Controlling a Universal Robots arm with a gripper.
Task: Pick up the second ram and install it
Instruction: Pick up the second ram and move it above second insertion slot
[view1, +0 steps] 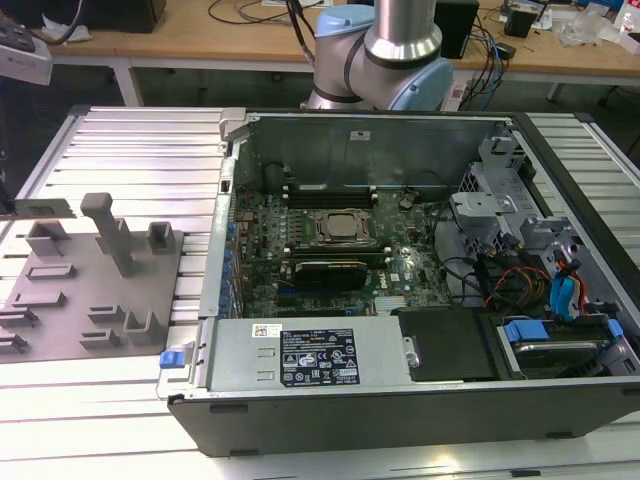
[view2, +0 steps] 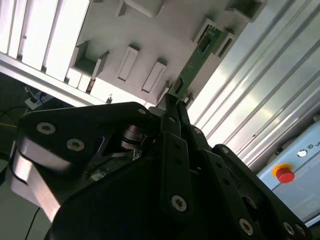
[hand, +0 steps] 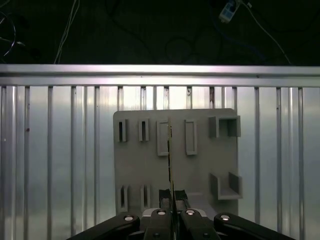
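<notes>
Second wrist view gives us the closest look. The end effector (view2: 175, 97) is closed on the second ram (view2: 197, 57), with its two dark fingers (view2: 170, 145) pinching one short end of the green strip. The rest of the board sticks straight out beyond the fingertips, away from the wrist, and we see nothing else supporting it.

In the first wrist view we meet the same grip edge-on. The second ram (hand: 170, 150) shows as a thin dark line running out from between the tips of the end effector (hand: 171, 200). Beyond it lies the grey moulded tray (hand: 200, 170), resting on the ribbed metal desk (hand: 50, 150). The strip lines up between two of the tray's long rectangular frames.

In the exterior view we find the tray (view1: 90, 290) on the desk (view1: 140, 150) at the exterior view's left. It sits just beside the open computer case (view1: 400, 410), whose motherboard (view1: 262, 215) lies exposed inside.
</notes>
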